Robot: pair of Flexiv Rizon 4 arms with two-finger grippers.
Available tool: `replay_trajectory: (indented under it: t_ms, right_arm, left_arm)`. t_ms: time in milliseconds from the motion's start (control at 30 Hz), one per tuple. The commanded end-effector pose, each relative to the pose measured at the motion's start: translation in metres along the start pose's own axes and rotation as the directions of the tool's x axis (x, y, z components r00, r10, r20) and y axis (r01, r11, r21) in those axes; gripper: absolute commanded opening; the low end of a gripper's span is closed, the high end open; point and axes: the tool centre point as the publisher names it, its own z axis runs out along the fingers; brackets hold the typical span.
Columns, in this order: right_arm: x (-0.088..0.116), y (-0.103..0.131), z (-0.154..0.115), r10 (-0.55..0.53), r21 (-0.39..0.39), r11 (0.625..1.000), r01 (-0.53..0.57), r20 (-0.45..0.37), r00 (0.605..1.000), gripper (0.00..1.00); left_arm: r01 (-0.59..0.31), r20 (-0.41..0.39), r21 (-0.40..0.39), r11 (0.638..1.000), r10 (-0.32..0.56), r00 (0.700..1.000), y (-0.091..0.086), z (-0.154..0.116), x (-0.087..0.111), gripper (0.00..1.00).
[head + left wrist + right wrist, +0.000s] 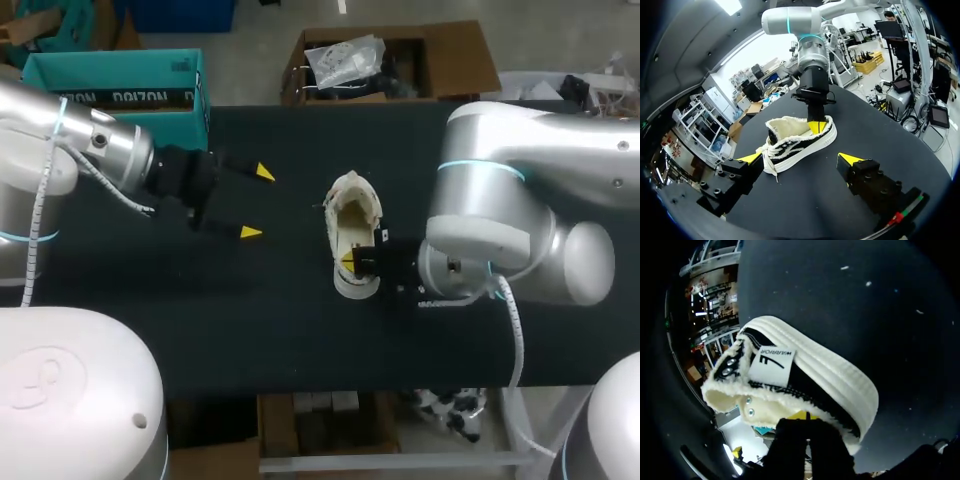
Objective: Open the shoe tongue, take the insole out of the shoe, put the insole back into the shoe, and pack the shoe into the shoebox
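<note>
A cream, fleece-lined shoe with black side panels (355, 210) (800, 142) (805, 375) lies mid-table, its heel toward the front edge. My right gripper (348, 260) (816, 127) (802, 415) comes down into the heel opening with its yellow tips pressed together, shut. The insole shows inside the fleece collar, but I cannot tell whether the tips pinch it. My left gripper (257, 202) (800, 159) hovers open to the left of the shoe and apart from it, with nothing between its fingers. A teal shoebox (120, 75) stands at the back left.
The black tabletop (250, 320) spreads bare around the shoe on the left and front sides. The shoe's white laces (771, 162) hang loose at its toe end, toward my left gripper. My right arm's bulk (500, 240) fills the table's right side.
</note>
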Motion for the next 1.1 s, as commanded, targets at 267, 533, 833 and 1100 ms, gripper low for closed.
replay_trajectory:
  t_ms: [267,533,833,1100]
  right_arm:
    - [-0.007,0.014,0.006,0.04,-0.079,0.996,-0.031,0.114,0.993,0.0]
    - [0.016,0.01,-0.039,0.053,0.015,0.999,-0.052,-0.044,0.998,0.31]
    - [0.041,0.005,-0.067,0.059,0.197,0.98,-0.033,-0.129,0.99,1.0]
    - [0.065,0.005,-0.093,0.069,0.316,0.948,-0.045,-0.064,0.996,1.0]
  left_arm:
    - [0.013,0.003,-0.02,1.0,-0.013,1.0,-0.005,-0.005,0.0,1.0]
    - [0.028,-0.022,-0.043,0.999,-0.029,0.999,-0.012,-0.007,-0.006,1.0]
    - [0.054,-0.034,-0.039,0.998,-0.055,0.998,-0.019,-0.007,-0.008,1.0]
    - [0.079,-0.123,-0.217,0.973,-0.108,0.987,-0.021,-0.016,-0.009,1.0]
